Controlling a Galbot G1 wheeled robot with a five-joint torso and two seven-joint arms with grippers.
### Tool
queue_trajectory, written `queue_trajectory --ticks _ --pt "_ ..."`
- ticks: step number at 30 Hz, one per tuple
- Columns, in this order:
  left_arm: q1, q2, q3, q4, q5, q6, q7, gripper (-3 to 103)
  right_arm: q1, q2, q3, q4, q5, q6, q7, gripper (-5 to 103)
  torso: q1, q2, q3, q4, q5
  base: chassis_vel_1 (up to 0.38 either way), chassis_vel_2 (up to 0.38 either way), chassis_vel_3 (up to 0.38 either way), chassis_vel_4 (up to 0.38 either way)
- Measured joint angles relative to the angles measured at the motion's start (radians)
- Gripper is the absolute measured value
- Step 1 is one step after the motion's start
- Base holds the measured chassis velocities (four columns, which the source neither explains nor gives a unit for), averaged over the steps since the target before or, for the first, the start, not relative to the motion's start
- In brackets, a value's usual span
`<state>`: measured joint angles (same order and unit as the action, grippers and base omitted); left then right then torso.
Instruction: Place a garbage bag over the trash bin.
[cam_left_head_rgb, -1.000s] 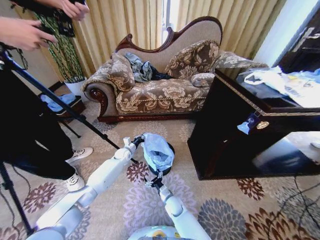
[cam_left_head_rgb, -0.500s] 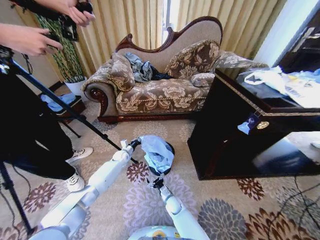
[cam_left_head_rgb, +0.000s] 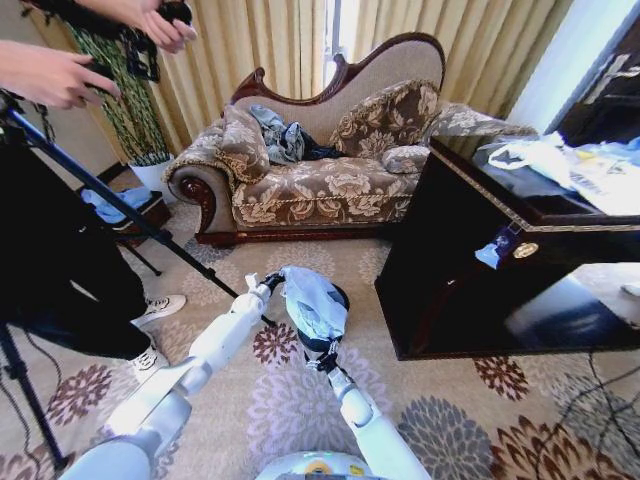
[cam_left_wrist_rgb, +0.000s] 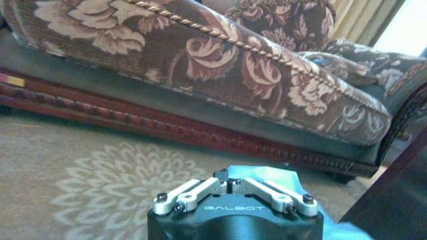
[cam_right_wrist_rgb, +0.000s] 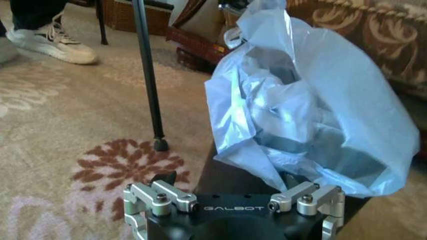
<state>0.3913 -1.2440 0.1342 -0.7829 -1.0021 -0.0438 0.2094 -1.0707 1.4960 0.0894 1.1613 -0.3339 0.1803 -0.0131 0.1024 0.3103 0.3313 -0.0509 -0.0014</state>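
Bag draped on bin, both grippers at its rim.

The garbage bag (cam_left_head_rgb: 313, 303) lies bunched over the trash bin (cam_left_head_rgb: 340, 297), which stands on the floral carpet (cam_left_head_rgb: 450, 420) between the sofa (cam_left_head_rgb: 300, 180) and the robot, beside the dark cabinet (cam_left_head_rgb: 470, 260). Left gripper (cam_left_wrist_rgb: 230, 184) has its fingers together, pinching the bag's edge. Right gripper (cam_right_wrist_rgb: 233, 187) has its fingers spread apart at the bin's near side, under the bag.

A floral carpet (cam_left_head_rgb: 480, 420) covers the floor; a patterned sofa (cam_left_head_rgb: 320, 170) stands before gold curtains (cam_left_head_rgb: 250, 50); a dark cabinet (cam_left_head_rgb: 500, 270) sits right.
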Motion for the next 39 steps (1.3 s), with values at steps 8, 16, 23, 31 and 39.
queue_trajectory --ticks 8,16,23,31,39 --pt "0.003 -0.006 0.019 -0.053 -0.044 0.039 -0.03 0 -0.051 -0.049 -0.003 0.098 0.013 -0.003 -0.004 100 0.0 0.0 0.0 0.0 -0.0002 0.0 0.0 0.0 0.0" --pt "0.04 0.024 0.042 -0.147 -0.066 0.082 -0.087 8 -0.116 -0.126 -0.005 0.217 0.091 0.013 -0.049 100 0.0 0.0 0.0 0.0001 -0.0001 0.0 0.0 0.0 0.0" --pt "0.058 0.048 0.032 -0.204 -0.082 0.095 -0.105 30 -0.176 -0.194 -0.003 0.354 0.154 0.046 -0.068 100 0.0 0.0 0.0 0.0 -0.0003 0.0 0.0 0.0 0.0" --pt "0.08 0.093 -0.015 -0.331 -0.19 0.141 -0.175 62 -0.147 -0.222 -0.03 0.484 0.182 0.044 0.029 100 0.0 0.0 0.0 0.0001 -0.0003 0.0 0.0 0.0 0.0" --pt "0.07 0.077 -0.055 -0.301 -0.261 0.161 -0.23 89 -0.05 -0.091 -0.08 0.332 0.105 0.085 0.135 100 0.0 0.0 0.0 0.0001 -0.0004 0.0 0.0 0.0 0.0"
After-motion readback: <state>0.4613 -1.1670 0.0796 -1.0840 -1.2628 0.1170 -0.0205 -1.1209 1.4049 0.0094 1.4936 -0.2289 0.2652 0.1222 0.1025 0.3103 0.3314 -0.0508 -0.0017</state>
